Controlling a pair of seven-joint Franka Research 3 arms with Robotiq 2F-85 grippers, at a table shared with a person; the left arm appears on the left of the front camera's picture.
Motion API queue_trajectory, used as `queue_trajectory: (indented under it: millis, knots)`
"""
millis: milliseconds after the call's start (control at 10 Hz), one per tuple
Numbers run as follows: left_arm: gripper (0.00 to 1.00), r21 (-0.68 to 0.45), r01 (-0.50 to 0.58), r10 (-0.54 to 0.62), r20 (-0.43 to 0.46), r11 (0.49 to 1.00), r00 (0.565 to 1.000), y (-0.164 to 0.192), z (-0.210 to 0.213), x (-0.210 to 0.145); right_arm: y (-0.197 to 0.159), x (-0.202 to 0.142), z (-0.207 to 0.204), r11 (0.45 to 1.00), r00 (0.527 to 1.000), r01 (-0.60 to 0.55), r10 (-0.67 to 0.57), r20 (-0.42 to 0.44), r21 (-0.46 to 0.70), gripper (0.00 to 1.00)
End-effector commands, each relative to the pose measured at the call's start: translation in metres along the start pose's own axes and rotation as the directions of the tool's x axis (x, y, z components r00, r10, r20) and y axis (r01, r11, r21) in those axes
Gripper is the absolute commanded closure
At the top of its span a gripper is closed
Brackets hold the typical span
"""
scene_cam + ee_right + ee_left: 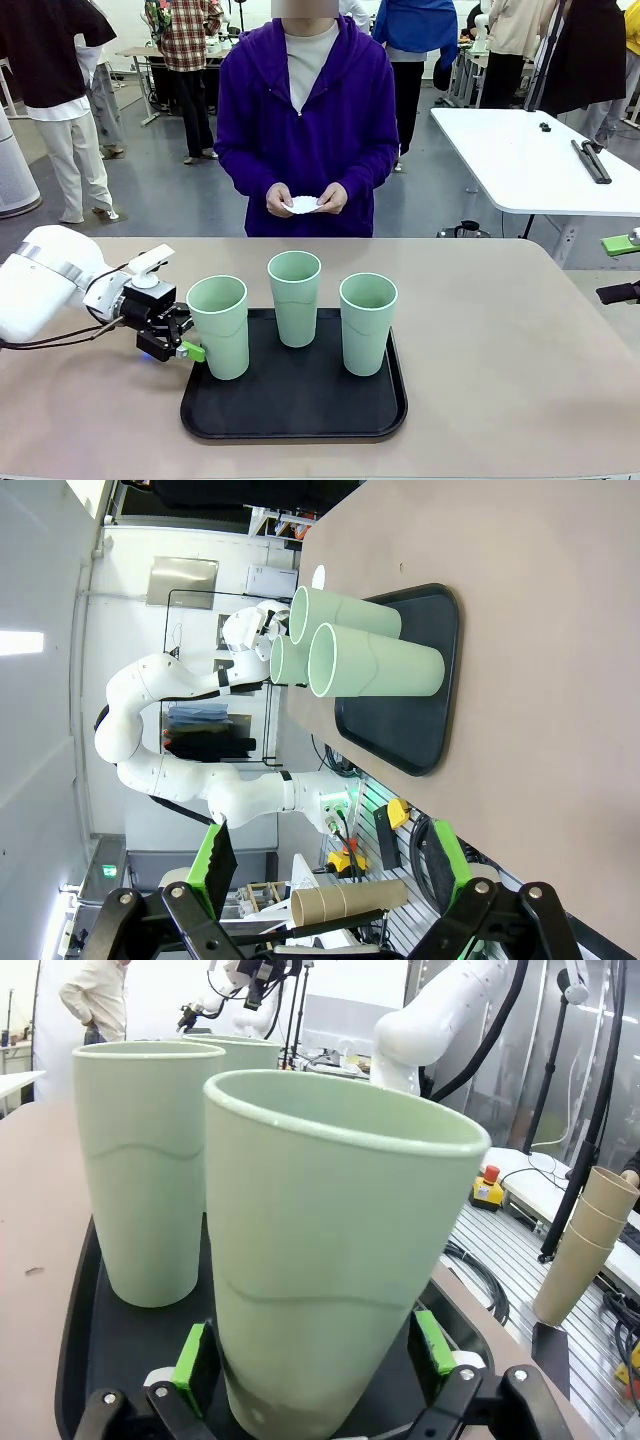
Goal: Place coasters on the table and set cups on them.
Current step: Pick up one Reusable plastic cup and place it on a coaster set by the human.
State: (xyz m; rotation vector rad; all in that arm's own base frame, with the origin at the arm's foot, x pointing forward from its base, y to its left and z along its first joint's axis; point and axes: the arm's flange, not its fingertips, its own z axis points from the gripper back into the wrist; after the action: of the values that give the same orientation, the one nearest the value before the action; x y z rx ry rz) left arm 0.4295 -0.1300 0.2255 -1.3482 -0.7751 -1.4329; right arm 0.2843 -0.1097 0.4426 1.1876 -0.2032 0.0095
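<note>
Three mint-green cups (218, 325) (294, 297) (367, 322) stand upright on a black tray (290, 412) on the beige table (480, 350). My left gripper (190, 345) reaches in from the left at the base of the left cup. In the left wrist view that cup (330, 1250) stands between the open left gripper's (310, 1360) green pads (190, 1358), with another cup (150, 1170) behind it. Across the table a person holds white coasters (303, 205) in both hands. My right gripper (328, 875) is open and holds nothing, off the table's right end, looking at the cups (375, 665) and tray (400, 730).
A white table (530, 160) with black tools stands at the back right, and other people stand behind. Beside the table, the left wrist view shows a stack of brown paper cups (580, 1250). Bare tabletop lies in front of the person and to the tray's right.
</note>
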Motion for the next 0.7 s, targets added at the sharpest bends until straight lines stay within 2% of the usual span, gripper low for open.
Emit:
queue_trajectory:
  millis: [0, 300, 500, 600]
  knots:
    - [0.0, -0.021, -0.007, 0.006, -0.028, 1.0, 1.0, 0.01, -0.013, 0.001, 0.0, 0.0, 0.0, 1.0, 1.0, -0.001, 0.001, -0.001, 0.004, 0.0]
    - [0.0, -0.033, 0.018, -0.02, -0.045, 0.999, 0.999, 0.012, -0.029, 0.001, 0.0, 0.0, 0.0, 1.0, 1.0, -0.001, 0.001, -0.001, 0.004, 0.0]
    - [0.0, -0.025, 0.061, -0.062, -0.008, 0.998, 0.998, 0.008, -0.024, 0.003, 0.0, 0.0, 0.0, 1.0, 1.0, -0.001, 0.001, -0.001, 0.004, 0.0]
    - [0.6, -0.043, 0.079, -0.079, -0.004, 0.996, 0.997, 0.005, -0.02, 0.004, 0.0, 0.0, 0.0, 1.0, 1.0, -0.001, 0.001, -0.001, 0.004, 0.0]
